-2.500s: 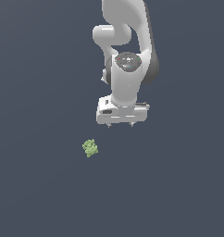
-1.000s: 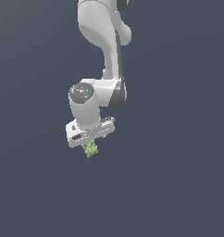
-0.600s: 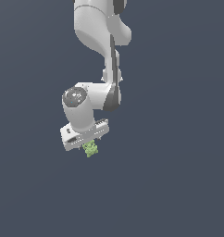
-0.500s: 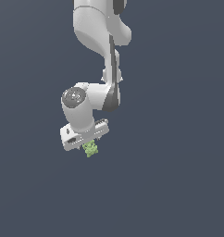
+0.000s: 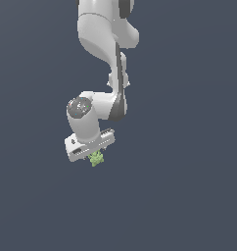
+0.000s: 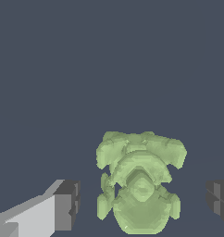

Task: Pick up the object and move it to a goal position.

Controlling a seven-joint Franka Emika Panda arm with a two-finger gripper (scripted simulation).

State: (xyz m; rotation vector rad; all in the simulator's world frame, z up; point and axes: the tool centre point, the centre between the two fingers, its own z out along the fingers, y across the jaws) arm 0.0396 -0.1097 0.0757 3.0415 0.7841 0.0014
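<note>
Looking at this one, I'd say we're right at the grasp step: the gripper [image 5: 93, 156] is down low over the object [image 5: 96, 158], which pokes out just under the white hand in the exterior view. The wrist view tells more. The green lumpy object [image 6: 139, 185] lies between the two fingers [image 6: 66, 204], and there's clear dark floor showing on either side of it, so the fingers are spread and not touching it yet. It also looks a bit off-centre, nearer one finger than the other, though not by much. No goal marker shows in either view, so I can't say where it has to end up. My guess for the next move: squeeze the fingers in on the object, and since it's knobbly and tiny the pads may catch on a bump, so a slow close makes sense, then lift straight up.
</note>
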